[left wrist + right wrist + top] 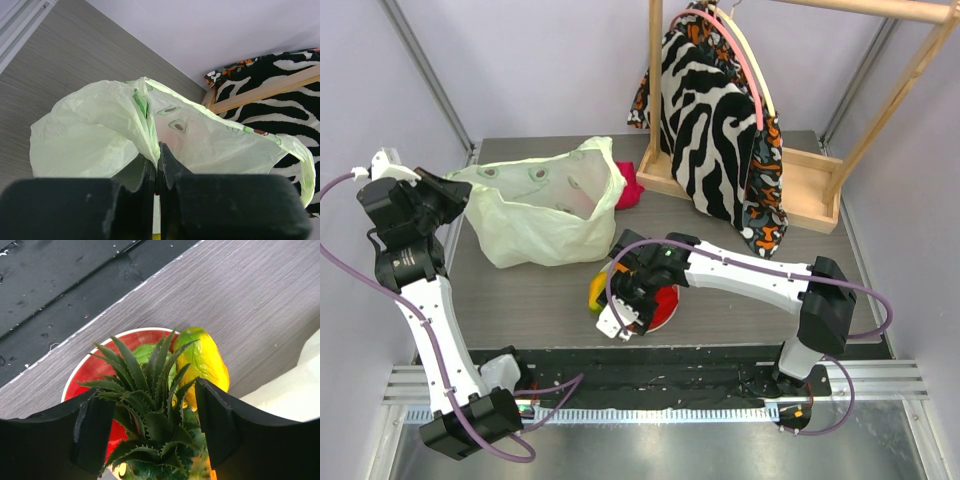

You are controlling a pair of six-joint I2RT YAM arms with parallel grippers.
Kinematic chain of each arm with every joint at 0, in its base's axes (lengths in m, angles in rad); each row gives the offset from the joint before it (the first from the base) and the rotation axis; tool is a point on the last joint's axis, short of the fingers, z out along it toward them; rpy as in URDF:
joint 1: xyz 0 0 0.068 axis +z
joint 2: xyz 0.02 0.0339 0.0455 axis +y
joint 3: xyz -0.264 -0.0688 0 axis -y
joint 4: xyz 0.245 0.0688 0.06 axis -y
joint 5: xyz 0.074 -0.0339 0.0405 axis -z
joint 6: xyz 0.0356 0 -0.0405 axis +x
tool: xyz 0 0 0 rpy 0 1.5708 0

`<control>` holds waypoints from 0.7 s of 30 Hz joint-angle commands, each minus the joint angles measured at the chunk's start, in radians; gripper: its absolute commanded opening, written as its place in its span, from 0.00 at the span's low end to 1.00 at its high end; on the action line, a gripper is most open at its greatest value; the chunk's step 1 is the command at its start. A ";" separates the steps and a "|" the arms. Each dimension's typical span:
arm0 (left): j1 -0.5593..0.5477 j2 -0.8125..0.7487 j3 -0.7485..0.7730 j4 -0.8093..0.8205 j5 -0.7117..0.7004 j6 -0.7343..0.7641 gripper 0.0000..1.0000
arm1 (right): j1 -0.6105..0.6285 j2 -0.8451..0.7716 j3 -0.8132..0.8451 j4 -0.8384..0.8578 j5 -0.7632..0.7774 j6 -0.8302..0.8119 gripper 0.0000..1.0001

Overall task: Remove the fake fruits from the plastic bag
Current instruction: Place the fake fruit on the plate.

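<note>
The pale yellow-green plastic bag (540, 215) stands at the back left of the table with its mouth open. My left gripper (455, 195) is shut on a bunched part of the bag's rim (147, 135) and holds it up. My right gripper (635, 305) hangs low over a red plate (667, 305). Its fingers (92, 432) are set around a small pineapple (155, 410), whose green leaves point up at the wrist camera. A yellow-orange mango (205, 360) lies at the plate's edge, and shows in the top view (597, 290). Something green (142, 352) lies on the plate under the leaves.
A red folded cloth (630, 185) lies behind the bag. A wooden rack (820, 205) at the back right holds a hanging zebra-patterned bag (715, 130). The table's black front edge (60, 285) runs close to the plate.
</note>
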 commanded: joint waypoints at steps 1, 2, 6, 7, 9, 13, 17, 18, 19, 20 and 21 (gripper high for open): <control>0.005 0.003 0.010 0.052 0.024 0.000 0.07 | 0.016 -0.065 -0.002 0.004 -0.007 -0.011 0.72; 0.005 0.008 0.014 0.052 0.024 -0.008 0.07 | 0.018 -0.070 -0.002 0.002 -0.002 -0.012 0.75; 0.006 0.028 0.027 0.075 0.041 -0.032 0.07 | 0.016 -0.103 -0.002 -0.010 0.007 -0.005 0.93; 0.005 0.037 0.036 0.078 0.043 -0.038 0.07 | 0.018 -0.109 -0.001 -0.022 0.006 -0.011 0.95; 0.005 0.043 0.047 0.084 0.041 -0.040 0.07 | 0.016 -0.126 -0.012 -0.039 0.004 0.014 0.96; 0.003 0.045 0.060 0.103 0.032 -0.020 0.07 | 0.015 -0.159 -0.032 -0.081 0.012 0.054 0.96; 0.003 0.042 0.076 0.103 0.020 -0.001 0.06 | 0.000 -0.175 -0.019 -0.085 0.067 0.046 0.97; 0.003 0.040 0.077 0.104 0.020 0.000 0.07 | -0.005 -0.183 -0.016 -0.094 0.082 0.041 0.97; 0.005 0.042 0.079 0.104 0.017 0.002 0.06 | -0.010 -0.191 -0.016 -0.098 0.104 0.044 0.97; 0.003 0.042 0.083 0.106 0.015 0.005 0.07 | -0.031 -0.212 -0.016 -0.101 0.119 0.052 0.97; 0.003 0.046 0.093 0.110 0.010 0.008 0.06 | -0.048 -0.220 -0.016 -0.101 0.140 0.064 0.98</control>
